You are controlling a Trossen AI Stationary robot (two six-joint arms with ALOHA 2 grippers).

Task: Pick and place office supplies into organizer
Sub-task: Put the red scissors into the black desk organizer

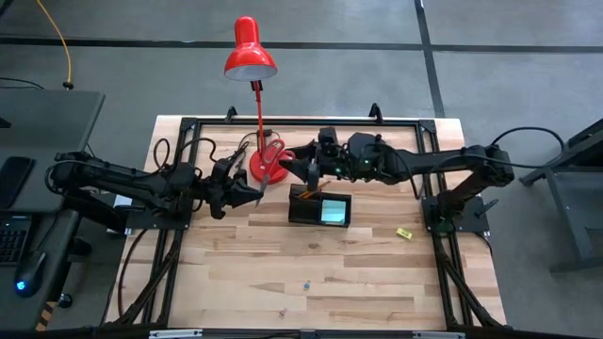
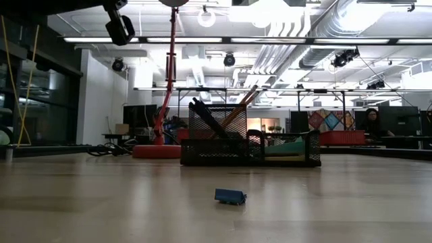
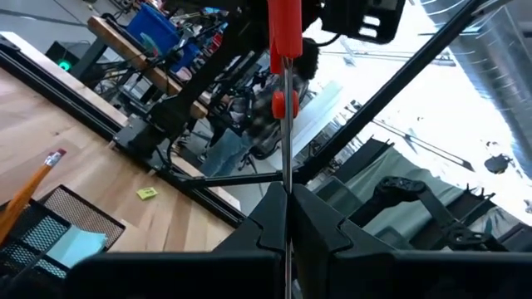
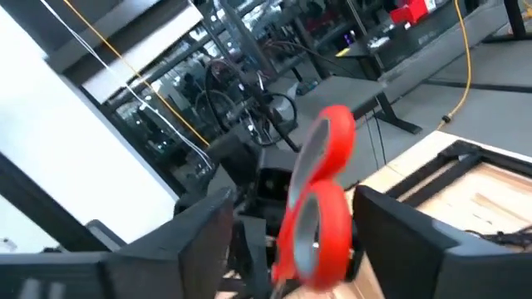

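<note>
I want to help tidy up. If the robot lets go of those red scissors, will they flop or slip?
The scissors look stiff: metal blades, hard red loops. The left end effector pinches only the thin smooth blade, so they might swivel or slide. The looped end probably weighs them down.

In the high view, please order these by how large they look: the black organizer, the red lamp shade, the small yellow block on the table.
1. Organizer
2. Lamp shade, close to the organizer in apparent size and likely nearer the overhead camera, so their order is unsure
3. Yellow block, clearly smallest
</note>
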